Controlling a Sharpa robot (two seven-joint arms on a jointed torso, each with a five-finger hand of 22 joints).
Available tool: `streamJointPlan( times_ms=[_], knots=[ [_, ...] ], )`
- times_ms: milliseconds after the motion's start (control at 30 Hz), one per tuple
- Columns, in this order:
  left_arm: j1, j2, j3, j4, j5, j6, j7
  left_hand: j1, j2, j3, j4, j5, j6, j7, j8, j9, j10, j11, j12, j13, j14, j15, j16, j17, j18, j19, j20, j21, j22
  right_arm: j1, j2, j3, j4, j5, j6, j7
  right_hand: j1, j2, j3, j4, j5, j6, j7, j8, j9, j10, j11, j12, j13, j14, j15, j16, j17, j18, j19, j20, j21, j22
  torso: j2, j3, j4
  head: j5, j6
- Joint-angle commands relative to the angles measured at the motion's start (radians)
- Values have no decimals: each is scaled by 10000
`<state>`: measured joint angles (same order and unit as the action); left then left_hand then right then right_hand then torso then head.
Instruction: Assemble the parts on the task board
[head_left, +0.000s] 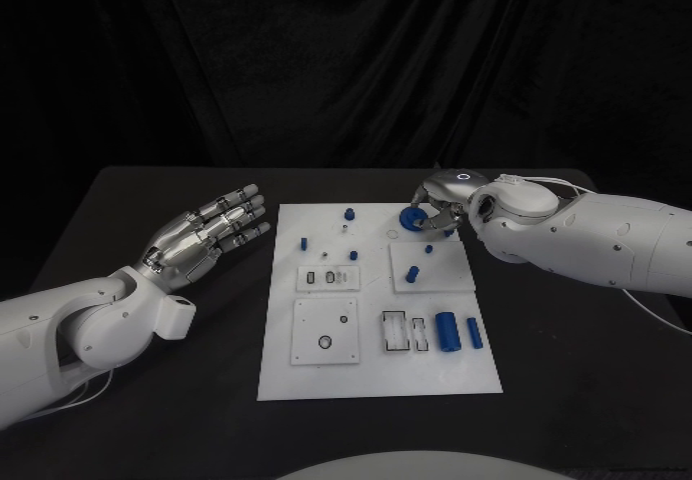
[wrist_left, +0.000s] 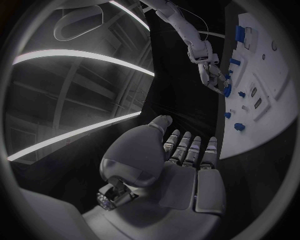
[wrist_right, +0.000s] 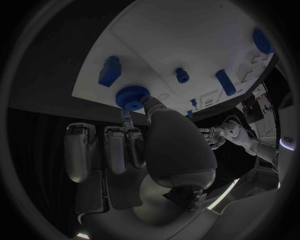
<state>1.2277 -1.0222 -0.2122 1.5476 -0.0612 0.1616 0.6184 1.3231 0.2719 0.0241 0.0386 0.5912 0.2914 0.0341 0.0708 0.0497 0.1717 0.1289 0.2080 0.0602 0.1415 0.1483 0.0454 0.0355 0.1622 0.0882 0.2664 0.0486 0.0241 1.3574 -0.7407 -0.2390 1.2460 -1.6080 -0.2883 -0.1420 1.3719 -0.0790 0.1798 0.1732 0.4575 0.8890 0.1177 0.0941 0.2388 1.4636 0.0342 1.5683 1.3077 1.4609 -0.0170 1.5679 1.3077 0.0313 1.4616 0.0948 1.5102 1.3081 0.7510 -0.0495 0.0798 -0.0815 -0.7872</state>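
At far edge of white board (head_left: 378, 380): right hand (head_left: 440, 205), fingers pinching blue toothed wheel (head_left: 414, 221), wheel just above board surface. Beside board's far-left side: left hand (head_left: 209, 235), flat, fingers spread, holding nothing. Small blue pegs (head_left: 449, 331) on board. No legible writing

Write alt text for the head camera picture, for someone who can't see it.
The robot's right hand pinches a round blue part at the far edge of the white task board on a black table. Its left hand hovers open, fingers spread, left of the board. Other blue parts lie on the board, including two cylinders near its right edge.
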Motion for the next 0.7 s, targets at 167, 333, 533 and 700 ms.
streamJointPlan(
  times_ms=[167,333,533,700],
  knots=[
    [-16,-2,9,11,-3,179,40,-124,-19,78,-22,15,-6,29,42,4,-91,26,69,-14,4,91,9,15,191,14,71,8,10,-75,-64,-18,47,-79,172,10,501,22,466,-511,683,810,-23,592,669,1072,-9,25,2631,1099,-36,29,2631,-106,500,-33,31,2286,2,0,5,-1,17],
    [-19,-27,9,15,-3,188,34,-124,-19,78,-22,15,-6,29,42,4,-91,26,69,-14,4,91,9,15,191,14,71,8,10,-77,-156,-17,243,-79,-76,167,586,100,500,-839,564,954,-84,1225,1455,1072,12,25,2631,1099,-29,29,2631,-119,538,-27,59,2319,-1,0,-1,10,28],
    [-22,-33,9,8,-3,186,26,-124,-19,78,-22,15,-6,29,42,4,-91,26,69,-14,4,91,9,15,191,14,71,8,10,-7,-244,-6,614,-79,-294,301,513,181,447,-1032,414,758,-128,1961,2445,1072,12,25,2631,1099,-32,29,2631,-163,667,-27,176,2401,-10,-6,-23,54,21],
    [-23,-19,9,-2,-3,188,20,-136,-23,90,-30,8,-7,30,43,3,-97,32,76,-15,7,93,11,16,191,17,74,9,11,243,-206,-1,1006,-79,-410,450,475,191,438,-1046,366,651,-145,2119,2688,1072,4,25,2631,1099,-40,29,2631,-178,711,-31,217,2427,-14,-5,-33,88,-28]
  ],
)
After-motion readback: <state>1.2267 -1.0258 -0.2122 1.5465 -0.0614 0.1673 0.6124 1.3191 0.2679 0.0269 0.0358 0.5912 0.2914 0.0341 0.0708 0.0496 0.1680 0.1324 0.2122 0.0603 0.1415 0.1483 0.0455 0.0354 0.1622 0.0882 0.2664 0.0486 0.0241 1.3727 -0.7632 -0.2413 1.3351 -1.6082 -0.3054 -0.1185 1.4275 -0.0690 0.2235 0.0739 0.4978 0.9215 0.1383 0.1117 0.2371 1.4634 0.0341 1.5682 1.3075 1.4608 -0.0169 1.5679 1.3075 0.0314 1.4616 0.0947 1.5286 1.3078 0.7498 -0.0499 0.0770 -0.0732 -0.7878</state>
